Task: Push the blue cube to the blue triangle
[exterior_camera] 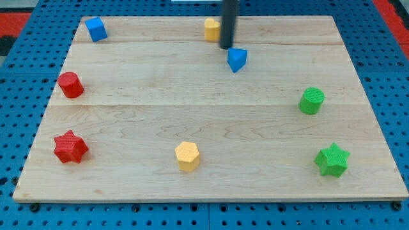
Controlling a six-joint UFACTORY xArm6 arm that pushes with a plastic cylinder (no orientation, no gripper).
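Blue cube (96, 29) sits near the counter's top-left corner in the view, resting flat on the pale wood and touching nothing, well apart from the blue triangle (237, 59), which lies right of centre in the upper part of the counter (204, 128). My tip (227, 47) comes down just to the upper left of the blue triangle, very close to it, though I cannot tell whether the two touch; the cube is far off to the view's left of my tip. My end effector is only this straight dark rod, so it neither opens nor closes and it grips nothing. A yellow block (212, 29) stands just to the view's left of the rod near the top edge, partly hidden by it, so its shape is unclear to me. Below the blue cube, along the left side, a red cylinder (70, 85) stands, and lower still a red star (70, 147). A yellow hexagonal block (188, 156) rests near the bottom, a little left of centre. On the right side a green cylinder (312, 101) stands, with a green star (332, 160) below it near the bottom-right corner. All the blocks are well apart from one another, except the yellow block and the blue triangle, which are close together, and the wooden counter lies on a blue perforated base (19, 96)
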